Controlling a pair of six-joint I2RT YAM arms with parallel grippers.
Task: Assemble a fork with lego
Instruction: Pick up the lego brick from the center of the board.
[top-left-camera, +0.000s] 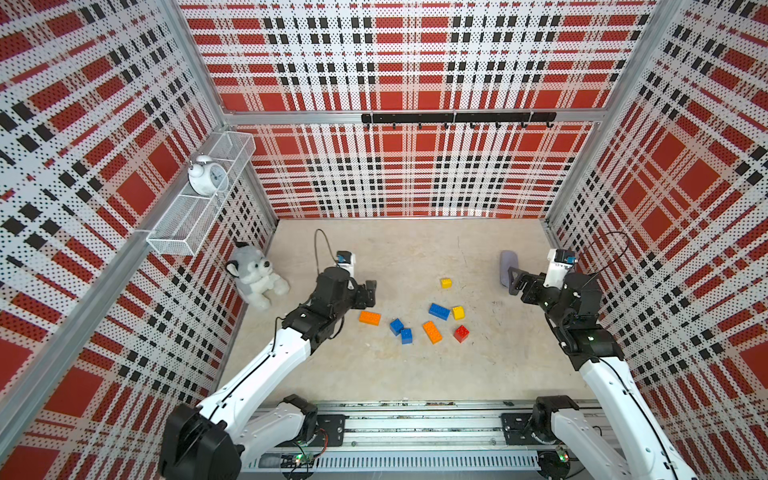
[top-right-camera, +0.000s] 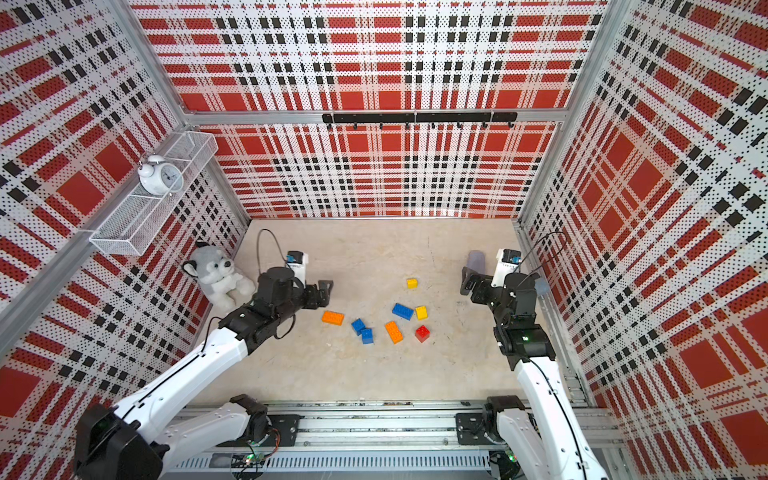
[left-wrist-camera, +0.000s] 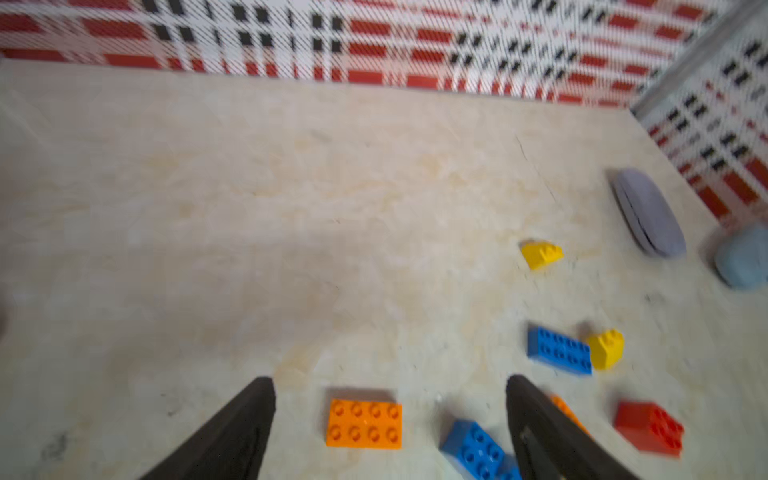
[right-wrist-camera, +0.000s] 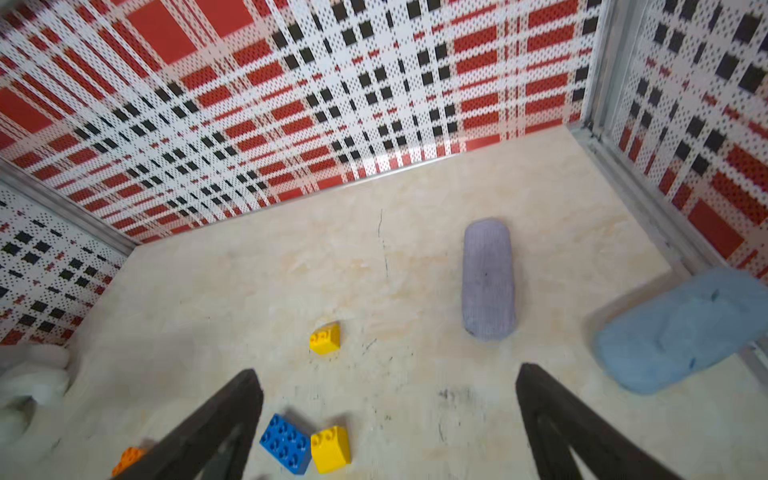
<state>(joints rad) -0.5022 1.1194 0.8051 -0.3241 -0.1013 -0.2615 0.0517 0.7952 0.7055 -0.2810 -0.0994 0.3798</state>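
Note:
The lego lies loose on the beige table (top-left-camera: 415, 374); no fork is in view. In both top views I see an orange brick (top-left-camera: 369, 318), two small blue bricks (top-left-camera: 396, 326) touching, a second orange brick (top-left-camera: 432, 332), a red one (top-left-camera: 461, 333), a long blue one (top-left-camera: 439, 311) beside a yellow one (top-left-camera: 458, 312), and another yellow one (top-left-camera: 446, 283) farther back. My left gripper (top-left-camera: 370, 291) hovers open just behind the orange brick (left-wrist-camera: 364, 424), which the left wrist view shows between the fingers' lines, below them. My right gripper (top-left-camera: 513, 282) is open at the right, holding nothing.
A plush husky (top-left-camera: 255, 276) sits against the left wall. A grey pouch (right-wrist-camera: 488, 278) and a light blue cloth (right-wrist-camera: 681, 332) lie near the right gripper. A wire shelf (top-left-camera: 174, 241) with a white alarm clock (top-left-camera: 208, 176) hangs on the left wall. Plaid walls enclose three sides.

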